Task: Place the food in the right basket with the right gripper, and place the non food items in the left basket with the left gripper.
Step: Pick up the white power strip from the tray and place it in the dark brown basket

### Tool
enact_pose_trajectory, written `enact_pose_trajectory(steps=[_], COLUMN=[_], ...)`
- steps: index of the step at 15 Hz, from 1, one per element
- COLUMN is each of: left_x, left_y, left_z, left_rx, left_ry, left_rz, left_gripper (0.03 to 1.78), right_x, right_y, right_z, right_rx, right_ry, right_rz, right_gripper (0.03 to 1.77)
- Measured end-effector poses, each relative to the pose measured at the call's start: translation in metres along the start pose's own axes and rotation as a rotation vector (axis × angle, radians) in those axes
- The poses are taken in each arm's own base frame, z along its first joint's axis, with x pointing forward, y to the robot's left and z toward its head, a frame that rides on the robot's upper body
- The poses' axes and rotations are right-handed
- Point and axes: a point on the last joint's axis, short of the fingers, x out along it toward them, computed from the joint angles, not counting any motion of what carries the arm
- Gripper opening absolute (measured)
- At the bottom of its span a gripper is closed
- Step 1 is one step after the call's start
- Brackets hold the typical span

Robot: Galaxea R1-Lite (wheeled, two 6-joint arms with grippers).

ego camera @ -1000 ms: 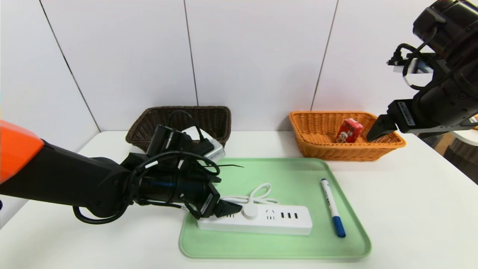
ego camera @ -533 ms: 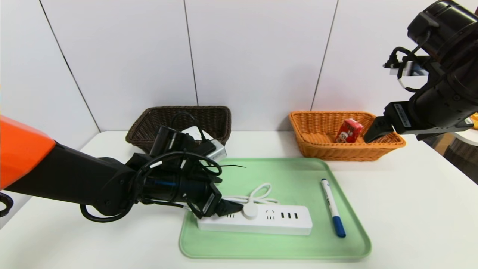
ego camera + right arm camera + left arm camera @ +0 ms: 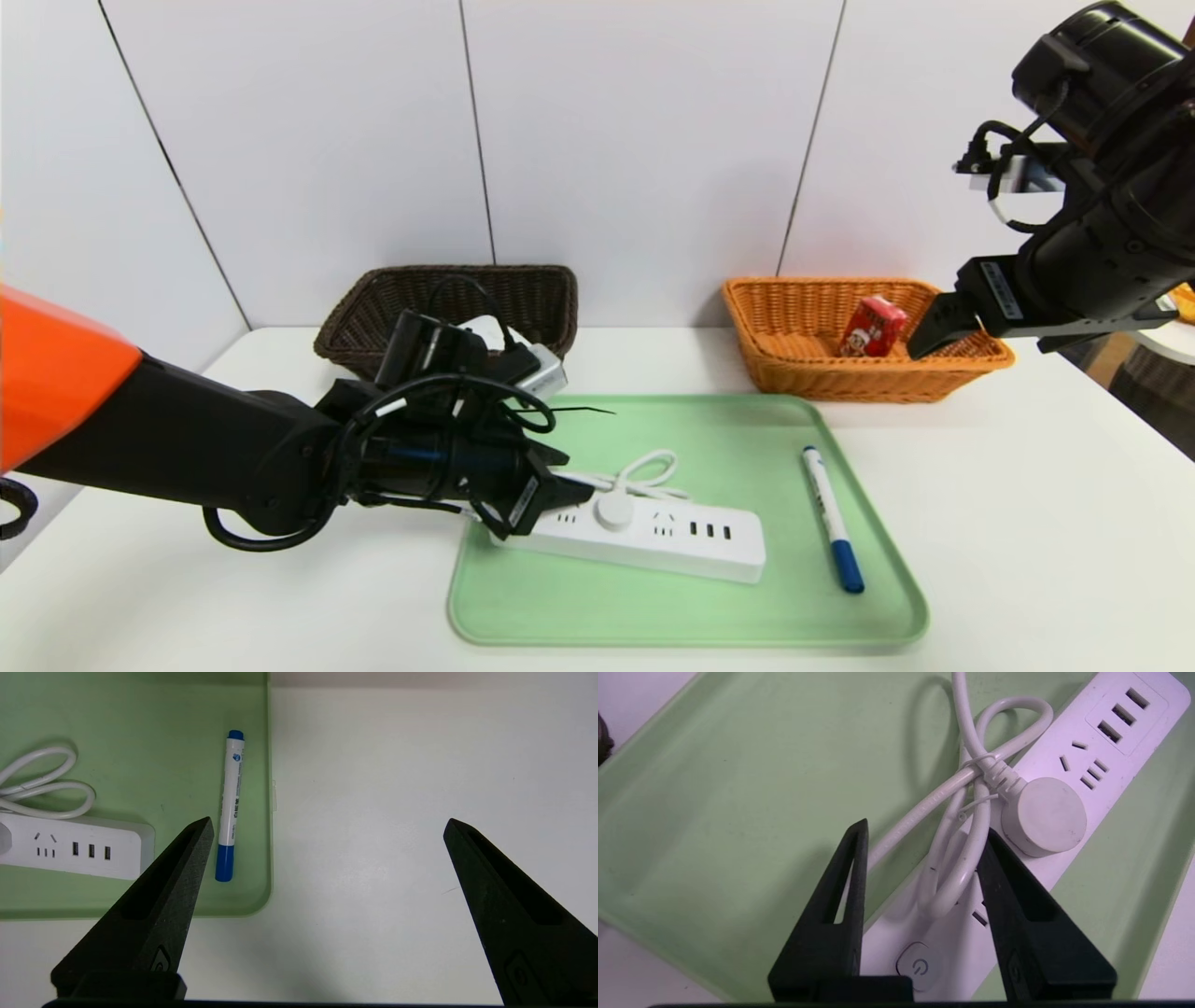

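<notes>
My left gripper (image 3: 560, 499) (image 3: 924, 828) is closing on the near-left end of the white power strip (image 3: 653, 541) (image 3: 1134, 723), one finger on each long side by the power button. That end lies on the green tray (image 3: 794, 607), and the coiled cord (image 3: 971, 858) lies between the fingers. The white marker with a blue cap (image 3: 831, 518) (image 3: 232, 798) lies on the tray's right side. The red drink carton (image 3: 873, 327) stands in the orange basket (image 3: 775, 373). My right gripper (image 3: 934, 331) (image 3: 328, 822) hangs open and empty in the air beside that basket.
The dark brown basket (image 3: 373, 308) stands at the back left behind my left wrist, with a white item (image 3: 483, 329) partly showing inside. White wall panels close off the back of the white table (image 3: 1027, 523).
My left gripper has closed halfway around the power strip. The whole strip has shifted and tilted slightly left. The right arm has stayed nearly still.
</notes>
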Motion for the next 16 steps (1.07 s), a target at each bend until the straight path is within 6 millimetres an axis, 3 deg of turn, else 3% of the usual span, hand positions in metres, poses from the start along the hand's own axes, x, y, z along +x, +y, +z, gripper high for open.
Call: enact_pose_trajectory(steps=[1, 2, 3, 10, 16], left_x=[-0.001, -0.002, -0.002, -0.003, -0.010], left_y=[0.002, 0.004, 0.005, 0.006, 0.002], left_z=[0.000, 0.001, 0.000, 0.001, 0.012], left_rx=[-0.003, -0.004, -0.006, -0.009, 0.010], left_ry=[-0.003, -0.007, -0.007, -0.009, -0.055], left_rz=[0.006, 0.011, 0.015, 0.018, 0.021], left_gripper=[0.53, 0.05, 0.11, 0.11, 0.11], right_x=[0.000, 0.000, 0.000, 0.002, 0.005], right_y=[0.000, 0.000, 0.000, 0.000, 0.001], right_z=[0.000, 0.000, 0.000, 0.001, 0.001], right_rx=[-0.001, -0.002, -0.002, -0.002, -0.004], right_ry=[0.000, 0.000, 0.001, 0.005, 0.016], right_rz=[0.000, 0.000, 0.001, -0.001, -0.003], right_gripper=[1.70, 1.70, 1.70, 1.70, 1.70])
